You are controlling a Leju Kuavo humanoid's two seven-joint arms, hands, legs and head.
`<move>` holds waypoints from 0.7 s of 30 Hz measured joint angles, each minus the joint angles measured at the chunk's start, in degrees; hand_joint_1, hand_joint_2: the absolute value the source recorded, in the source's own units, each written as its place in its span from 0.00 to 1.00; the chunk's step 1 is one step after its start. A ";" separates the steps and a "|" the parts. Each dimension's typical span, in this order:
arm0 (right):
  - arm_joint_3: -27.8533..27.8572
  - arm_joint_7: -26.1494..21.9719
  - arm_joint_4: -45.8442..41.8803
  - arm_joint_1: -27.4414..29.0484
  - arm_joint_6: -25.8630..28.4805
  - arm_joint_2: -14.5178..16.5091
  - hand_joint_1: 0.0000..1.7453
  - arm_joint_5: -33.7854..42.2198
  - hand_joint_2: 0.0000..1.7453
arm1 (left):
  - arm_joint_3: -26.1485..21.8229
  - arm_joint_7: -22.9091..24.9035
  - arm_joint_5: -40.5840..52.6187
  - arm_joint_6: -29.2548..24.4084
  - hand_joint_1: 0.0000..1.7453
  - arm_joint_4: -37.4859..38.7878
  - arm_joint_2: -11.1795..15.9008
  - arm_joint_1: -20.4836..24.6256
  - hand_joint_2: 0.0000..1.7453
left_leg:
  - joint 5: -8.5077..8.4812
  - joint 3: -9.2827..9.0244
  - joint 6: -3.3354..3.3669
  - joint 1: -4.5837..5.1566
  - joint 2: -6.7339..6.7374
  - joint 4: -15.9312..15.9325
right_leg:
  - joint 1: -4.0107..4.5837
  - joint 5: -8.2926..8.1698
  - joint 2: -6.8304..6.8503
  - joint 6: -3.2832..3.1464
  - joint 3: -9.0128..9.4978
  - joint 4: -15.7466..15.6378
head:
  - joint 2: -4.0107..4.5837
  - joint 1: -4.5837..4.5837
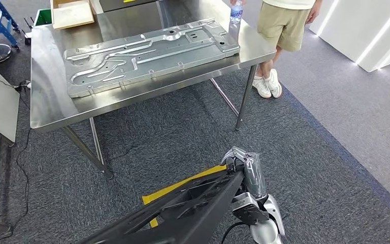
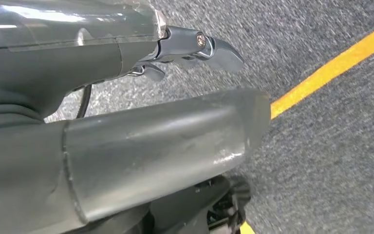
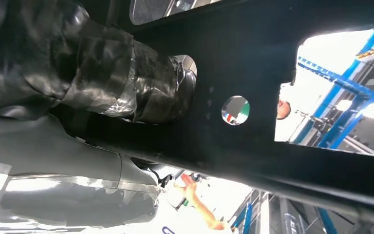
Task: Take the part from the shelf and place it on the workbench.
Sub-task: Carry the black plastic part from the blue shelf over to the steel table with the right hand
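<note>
The black part (image 1: 183,211), a long flat frame with cut-outs, hangs low over the grey carpet (image 1: 335,152), well short of the worktop (image 1: 51,109). The right hand (image 1: 244,170) grips its far end, fingers wrapped around the edge. The left hand (image 2: 126,146) is not holding anything. A large stamped metal panel (image 1: 150,56) lies on the worktop, and a person (image 1: 279,30) stands beside its far corner.

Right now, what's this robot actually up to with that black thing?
The robot is carrying a long black part, with its right hand gripping one end. Ahead of it stands a steel workbench, where a large silver stamped panel already lies. The black part is over the carpet, not yet on the bench. A person in beige shorts stands at the bench's far corner. The left hand is near the part, but it isn't gripping it.
</note>
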State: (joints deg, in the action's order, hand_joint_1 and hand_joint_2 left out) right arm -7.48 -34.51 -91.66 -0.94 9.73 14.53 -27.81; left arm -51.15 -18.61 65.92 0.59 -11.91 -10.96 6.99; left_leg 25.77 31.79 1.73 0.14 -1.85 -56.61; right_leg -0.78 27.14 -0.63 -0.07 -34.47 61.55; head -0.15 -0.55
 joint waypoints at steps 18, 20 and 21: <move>0.04 -0.02 -0.01 -0.05 -0.04 0.08 1.00 -0.02 0.00 | 0.00 -0.28 0.07 -0.04 0.00 -0.06 0.23 0.13 0.00 | 0.04 0.60 -0.31 0.55 2.49 -0.27 | 0.38 -0.18 2.29 -1.12 1.58 -2.99 | 0.00 -0.01; 0.04 -0.02 -0.05 -0.04 -0.07 0.08 1.00 -0.02 0.00 | -0.01 -0.33 0.07 -0.05 0.00 -0.06 0.17 0.01 0.00 | -0.42 0.27 0.05 0.28 2.18 0.52 | 0.39 0.01 2.26 -0.47 1.67 -2.92 | 0.00 0.00; 0.04 -0.03 -0.09 -0.09 -0.06 0.08 1.00 -0.02 0.00 | -0.01 -0.34 0.07 -0.06 0.00 -0.06 0.14 0.00 0.00 | -0.69 0.05 0.32 0.05 2.11 1.00 | 0.43 0.80 1.99 -0.20 1.31 -1.88 | 0.00 0.01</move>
State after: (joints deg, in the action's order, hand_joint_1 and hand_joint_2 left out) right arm -7.43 -34.54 -91.76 -1.03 9.67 14.61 -27.82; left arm -51.16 -18.95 65.99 0.53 -11.97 -10.82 7.00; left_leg 25.09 31.83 2.05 0.20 0.26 -55.61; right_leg -0.35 27.94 1.36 -0.26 -33.17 59.67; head -0.15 -0.54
